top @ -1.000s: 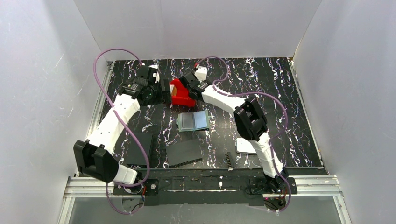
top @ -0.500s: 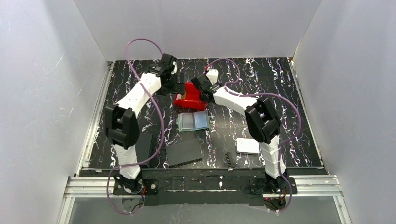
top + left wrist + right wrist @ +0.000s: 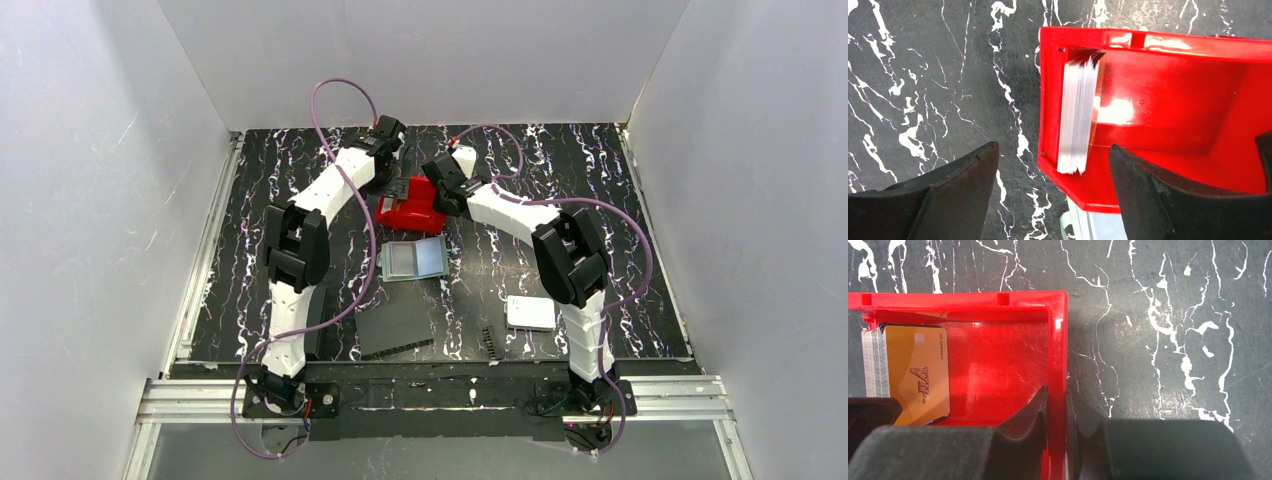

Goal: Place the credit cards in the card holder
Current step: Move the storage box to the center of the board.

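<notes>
While the right claw [image 3: 1060, 410] is clenched on one end wall of the red bin [image 3: 973, 299], one finger inside and one outside, the left claw [image 3: 1052, 150] hangs released over the bin's other end, fingers spread wide. The cards [image 3: 1078, 115] stand on edge in a tight stack against that end wall, seen between the left fingers but not gripped; an orange card faces the bin's inside. The bin sits toward the far side of the desk [image 3: 600, 200]. The holder [image 3: 413, 259] lies open and flat on the desk, just on the near side of the bin. A white box [image 3: 530, 313] lies well apart, near the right arm.
</notes>
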`<act>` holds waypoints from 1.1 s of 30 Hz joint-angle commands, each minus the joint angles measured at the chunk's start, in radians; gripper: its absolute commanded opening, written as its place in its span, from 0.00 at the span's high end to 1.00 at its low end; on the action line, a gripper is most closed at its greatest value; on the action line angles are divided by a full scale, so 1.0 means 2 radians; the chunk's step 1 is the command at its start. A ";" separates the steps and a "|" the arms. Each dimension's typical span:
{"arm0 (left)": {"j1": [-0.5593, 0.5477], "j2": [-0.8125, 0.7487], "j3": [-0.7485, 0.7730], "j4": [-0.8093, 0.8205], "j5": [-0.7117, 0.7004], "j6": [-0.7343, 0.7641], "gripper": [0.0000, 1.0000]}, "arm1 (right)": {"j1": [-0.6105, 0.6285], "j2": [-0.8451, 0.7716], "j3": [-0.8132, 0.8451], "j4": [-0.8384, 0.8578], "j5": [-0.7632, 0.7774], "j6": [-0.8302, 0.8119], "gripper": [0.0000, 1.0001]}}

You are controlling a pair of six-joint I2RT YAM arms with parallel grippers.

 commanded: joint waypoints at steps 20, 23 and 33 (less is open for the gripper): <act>-0.009 0.079 0.061 -0.017 -0.072 0.028 0.24 | -0.010 -0.021 -0.015 0.009 -0.018 0.005 0.82; -0.009 0.075 0.068 -0.014 -0.087 0.036 0.28 | -0.011 -0.022 -0.017 0.009 -0.017 0.006 0.82; -0.007 0.059 0.090 -0.013 -0.123 0.062 0.44 | -0.014 -0.026 -0.022 0.012 -0.019 0.006 0.84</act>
